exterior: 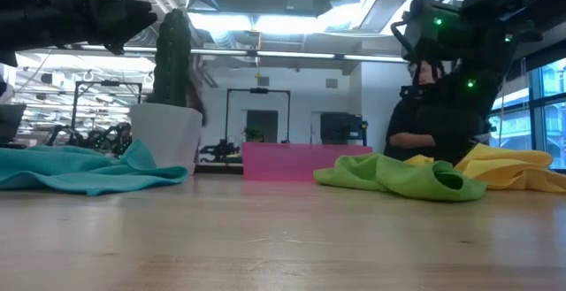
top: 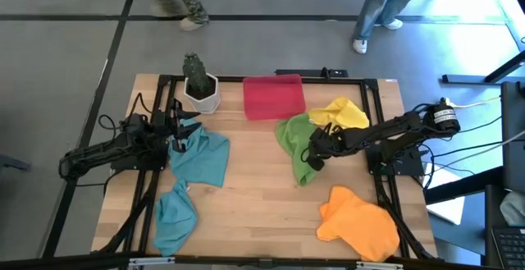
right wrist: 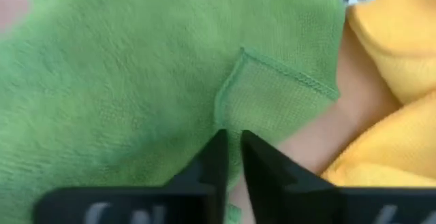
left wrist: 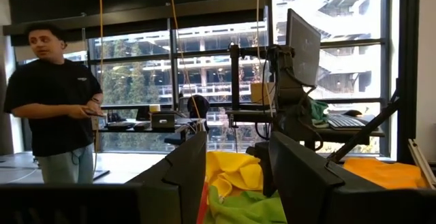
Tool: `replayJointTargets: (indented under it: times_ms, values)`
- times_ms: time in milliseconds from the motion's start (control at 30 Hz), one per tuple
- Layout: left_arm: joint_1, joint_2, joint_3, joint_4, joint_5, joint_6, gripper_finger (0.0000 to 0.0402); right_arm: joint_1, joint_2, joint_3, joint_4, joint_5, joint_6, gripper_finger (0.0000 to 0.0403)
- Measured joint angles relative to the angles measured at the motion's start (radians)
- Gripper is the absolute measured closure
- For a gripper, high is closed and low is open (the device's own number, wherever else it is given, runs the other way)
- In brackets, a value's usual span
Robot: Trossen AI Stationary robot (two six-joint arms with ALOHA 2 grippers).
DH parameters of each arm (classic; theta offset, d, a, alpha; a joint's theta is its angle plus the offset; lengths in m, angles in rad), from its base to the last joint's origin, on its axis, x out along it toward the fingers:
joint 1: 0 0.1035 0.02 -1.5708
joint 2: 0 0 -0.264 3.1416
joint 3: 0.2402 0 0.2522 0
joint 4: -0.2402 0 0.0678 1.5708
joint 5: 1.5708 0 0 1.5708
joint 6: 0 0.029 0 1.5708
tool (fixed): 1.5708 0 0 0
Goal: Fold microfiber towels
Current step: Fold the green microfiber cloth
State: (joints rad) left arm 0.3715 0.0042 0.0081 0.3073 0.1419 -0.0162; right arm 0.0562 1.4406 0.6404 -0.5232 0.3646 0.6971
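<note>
Lime green towel [top: 297, 141] lies crumpled mid-counter, just beside the yellow towel [top: 343, 113]. Right pincer [right wrist: 231, 157] hangs over its folded corner, fingers nearly together, gripping nothing. Advice: pinch the hem only, not yellow. Left pincer [left wrist: 235, 176] waits apart.

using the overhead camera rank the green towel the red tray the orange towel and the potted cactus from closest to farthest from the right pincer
From the right pincer:
1. Lime green towel, directly under it, mid-table.
2. Red tray, toward the far edge.
3. Orange towel, at the near right corner.
4. Potted cactus, far edge on the left arm's side.
</note>
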Motion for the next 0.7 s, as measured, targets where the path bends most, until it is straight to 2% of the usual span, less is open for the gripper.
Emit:
replayJointTargets:
  times_ms: [67,333,500,700]
  values:
    - [0.000,0.000,0.000,0.000,0.000,0.000,0.0250,0.000,0.000,0.017,0.002,0.014,-0.021,0.0393]
    - [0.000,0.000,0.000,0.000,0.000,0.000,0.0250,0.037,0.000,0.086,0.004,0.060,-0.048,0.0395]
    - [0.000,0.000,0.000,0.000,0.000,0.000,0.0250,0.065,-0.001,0.077,0.009,0.061,-0.048,0.0365]
    - [0.000,0.000,0.000,0.000,0.000,-0.001,0.0250,0.078,-0.001,0.039,0.004,0.048,-0.031,0.0302]
